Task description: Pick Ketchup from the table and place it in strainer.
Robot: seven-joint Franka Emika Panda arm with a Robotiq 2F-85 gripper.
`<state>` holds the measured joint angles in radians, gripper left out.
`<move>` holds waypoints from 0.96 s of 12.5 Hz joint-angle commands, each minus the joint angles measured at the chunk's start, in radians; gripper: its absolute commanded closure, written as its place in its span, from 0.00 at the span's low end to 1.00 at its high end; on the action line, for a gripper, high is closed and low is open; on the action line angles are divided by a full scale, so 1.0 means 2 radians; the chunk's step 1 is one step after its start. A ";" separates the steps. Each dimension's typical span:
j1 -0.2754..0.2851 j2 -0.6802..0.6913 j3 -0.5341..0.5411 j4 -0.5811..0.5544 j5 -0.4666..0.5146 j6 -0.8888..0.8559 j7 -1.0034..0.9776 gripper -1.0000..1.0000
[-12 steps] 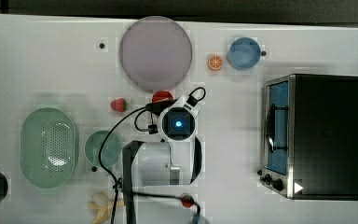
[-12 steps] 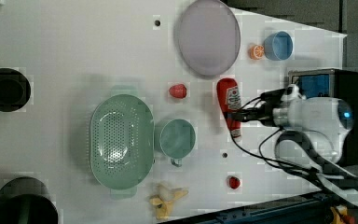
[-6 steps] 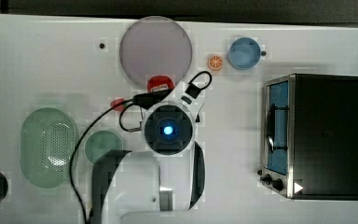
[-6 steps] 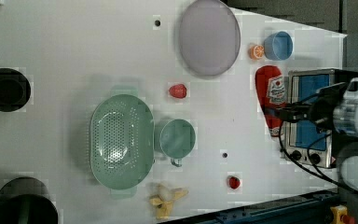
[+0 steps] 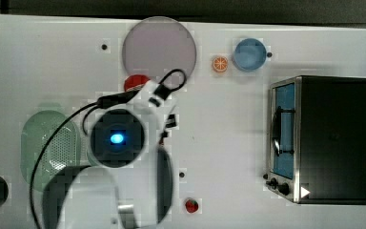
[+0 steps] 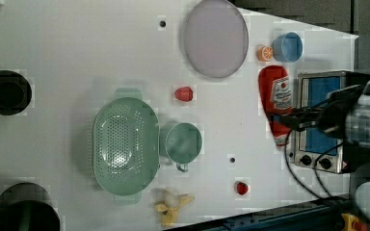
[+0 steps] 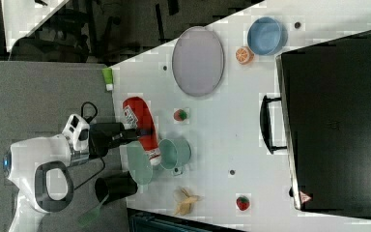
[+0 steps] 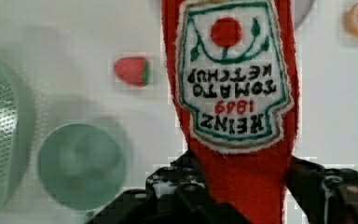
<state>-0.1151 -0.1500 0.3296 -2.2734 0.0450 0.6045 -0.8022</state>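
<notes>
The gripper [image 8: 242, 196], clamped on the ketchup [image 8: 233, 93], has lifted it off the table [image 6: 77, 48], leaving the carry to the strainer [image 6: 125, 144].

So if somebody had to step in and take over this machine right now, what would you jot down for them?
Gripper: shut on the ketchup, gripping the lower part of the bottle; the label reads clearly in the wrist view.
Ketchup: lifted off the table, held up in the air, as the right view shows.
Strainer: on the table, nothing inside, beside the round green cup.
Done: the bottle is picked up.
Left: carry it over the strainer, lower it in and let go. I would steer clear of the cup and the small strawberry on the way.
</notes>
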 commanded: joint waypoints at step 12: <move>0.044 0.176 0.201 0.003 0.013 0.219 0.393 0.46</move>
<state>-0.0056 0.1870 0.7417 -2.2715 0.0571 1.0127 -0.1094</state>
